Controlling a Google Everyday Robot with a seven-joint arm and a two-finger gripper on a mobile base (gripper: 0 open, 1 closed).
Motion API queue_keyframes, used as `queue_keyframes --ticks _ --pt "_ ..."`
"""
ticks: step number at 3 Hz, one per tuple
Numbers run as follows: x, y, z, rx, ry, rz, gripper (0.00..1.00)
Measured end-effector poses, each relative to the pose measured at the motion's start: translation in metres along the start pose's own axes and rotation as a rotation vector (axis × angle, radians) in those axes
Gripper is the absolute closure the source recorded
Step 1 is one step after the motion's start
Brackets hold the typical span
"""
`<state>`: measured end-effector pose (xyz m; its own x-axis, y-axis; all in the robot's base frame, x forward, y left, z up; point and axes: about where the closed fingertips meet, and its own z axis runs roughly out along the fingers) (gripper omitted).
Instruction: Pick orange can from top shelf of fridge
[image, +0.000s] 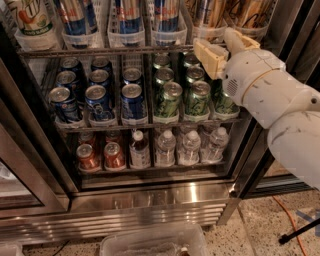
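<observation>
The fridge (150, 200) stands open in front of me. Its top shelf (100, 50) is a wire rack with clear plastic bins. Tall copper-orange cans (209, 12) stand in the bins at the shelf's right end, cut off by the top edge of the view. Blue-and-silver tall cans fill the bins to their left. My gripper (215, 42) is at the upper right, just below and in front of the orange cans, at the level of the shelf's front wire. Its cream fingers (210, 56) are spread and hold nothing.
Blue cans (97, 95) and green cans (197, 97) fill the middle rack. Short red cans (114, 155) and water bottles (190, 147) stand on the lowest rack. The black door frame (255, 170) is at the right, and a clear plastic tub (150, 242) sits on the floor.
</observation>
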<state>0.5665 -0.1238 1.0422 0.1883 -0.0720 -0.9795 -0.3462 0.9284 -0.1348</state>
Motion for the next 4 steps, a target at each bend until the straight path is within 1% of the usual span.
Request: queue_keyframes --ticks 1,2,3,4 --pt "0.0 0.0 0.0 0.0 0.0 0.0 0.29" --pt "0.0 0.0 0.0 0.0 0.0 0.0 0.28" --pt "-0.0012 0.002 0.0018 -0.008 -0.005 -0.005 0.38" --pt "-0.0026 0.0013 0.0067 -0.019 -0.018 -0.007 0.35"
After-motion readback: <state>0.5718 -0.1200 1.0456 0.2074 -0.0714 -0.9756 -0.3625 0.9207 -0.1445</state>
